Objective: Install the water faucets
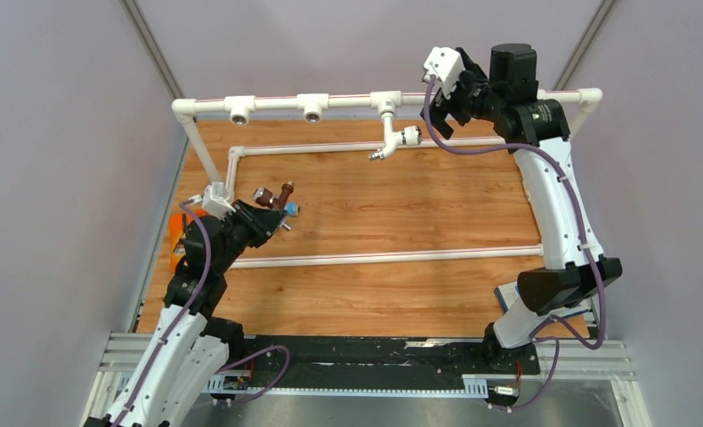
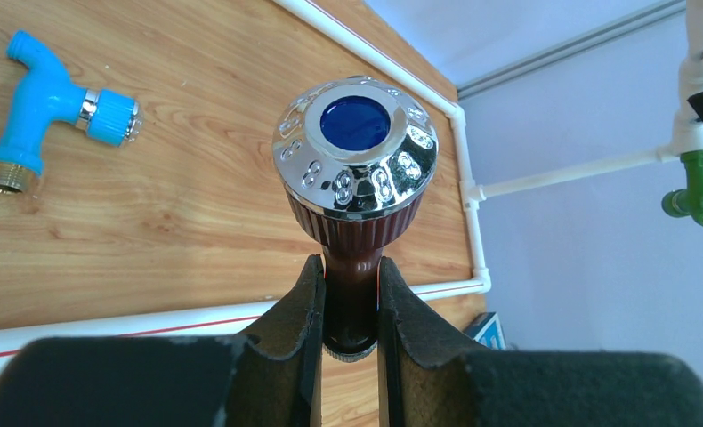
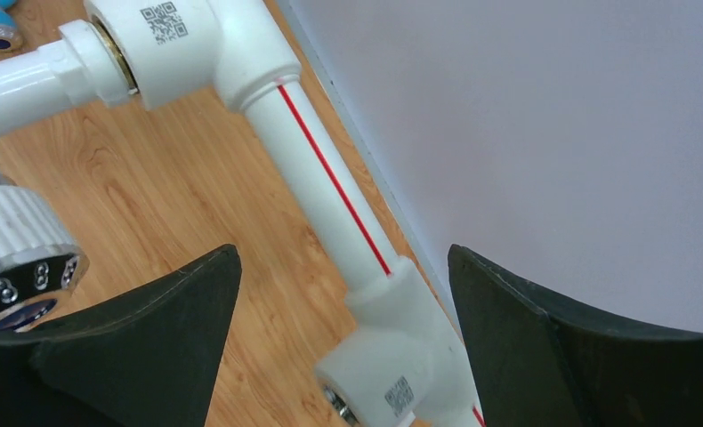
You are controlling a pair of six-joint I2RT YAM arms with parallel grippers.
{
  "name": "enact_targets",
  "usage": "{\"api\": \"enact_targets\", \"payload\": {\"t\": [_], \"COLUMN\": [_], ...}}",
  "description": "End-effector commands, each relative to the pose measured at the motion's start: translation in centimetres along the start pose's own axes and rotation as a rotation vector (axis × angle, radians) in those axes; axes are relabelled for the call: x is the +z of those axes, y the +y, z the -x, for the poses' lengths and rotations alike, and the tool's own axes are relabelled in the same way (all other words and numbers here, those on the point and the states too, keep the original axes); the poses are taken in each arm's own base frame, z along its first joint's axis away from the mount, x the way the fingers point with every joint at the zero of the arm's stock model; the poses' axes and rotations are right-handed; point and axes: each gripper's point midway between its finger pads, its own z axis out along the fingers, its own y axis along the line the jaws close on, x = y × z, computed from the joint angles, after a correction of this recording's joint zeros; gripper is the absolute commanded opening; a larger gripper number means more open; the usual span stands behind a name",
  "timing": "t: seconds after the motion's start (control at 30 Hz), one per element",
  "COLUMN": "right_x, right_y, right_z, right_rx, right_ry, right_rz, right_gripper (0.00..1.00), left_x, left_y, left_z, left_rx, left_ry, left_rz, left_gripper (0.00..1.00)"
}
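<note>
My left gripper is shut on the neck of the dark brown faucet, whose chrome handle cap with a blue centre faces the left wrist camera. The light blue faucet lies on the wooden board beside it. The white faucet is screwed into a tee socket of the top rail. The green faucet hangs on the frame at the far right of the left wrist view. My right gripper is open and empty, astride the white pipe.
The white pipe frame has two bare tee sockets on the top rail's left part. Lower pipes lie across the board. An orange object sits at the left edge, a blue box near the right arm.
</note>
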Motion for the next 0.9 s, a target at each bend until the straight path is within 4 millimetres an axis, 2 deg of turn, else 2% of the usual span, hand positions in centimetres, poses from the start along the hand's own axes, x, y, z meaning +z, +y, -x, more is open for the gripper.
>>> {"api": "enact_targets", "payload": {"t": [0.0,0.13,0.17,0.23,0.3,0.37,0.47,0.5,0.67,0.73,0.87], "right_x": [1.4,3.6,4.3,5.3,5.7,5.7,5.2,4.9,3.4,2.7,2.0], "right_y": [0.3,-0.4,-0.6,-0.8,-1.3,-2.1,-3.9,-4.5,-6.9,-7.0,-5.3], "right_z": [1.6,1.5,1.4,1.3,1.4,1.2,0.6,0.3,-0.9,-1.6,-1.8], "right_rx": [-0.106,-0.117,-0.116,-0.113,-0.089,-0.054,-0.008,0.013,0.077,0.098,0.157], "right_ry": [-0.071,-0.065,-0.059,-0.06,-0.063,-0.048,-0.011,0.002,0.07,0.099,0.093], "right_rz": [0.078,0.073,0.066,0.057,0.032,-0.016,-0.142,-0.184,-0.347,-0.379,-0.356], "right_gripper": [0.91,0.83,0.78,0.63,0.36,0.16,0.03,0.0,0.0,0.0,0.0], "left_x": [-0.2,-0.4,-0.5,-0.6,-0.5,-0.1,0.8,1.3,3.0,2.9,2.6], "left_y": [-2.4,-2.9,-3.3,-3.5,-3.9,-4.1,-4.6,-4.5,-5.4,-7.2,-8.2], "left_z": [1.7,2.6,3.1,3.7,4.4,5.3,6.4,7.0,9.8,11.5,14.2], "left_rx": [-0.033,-0.036,-0.036,-0.035,-0.042,-0.068,-0.127,-0.15,-0.173,-0.176,-0.228], "left_ry": [-0.052,-0.084,-0.095,-0.113,-0.133,-0.158,-0.163,-0.165,-0.199,-0.225,-0.316], "left_rz": [-0.074,-0.071,-0.076,-0.064,-0.059,-0.059,-0.084,-0.085,-0.096,-0.135,-0.141], "left_gripper": [0.0,0.0,0.0,0.0,0.0,0.0,0.0,0.0,0.0,0.0,0.0]}}
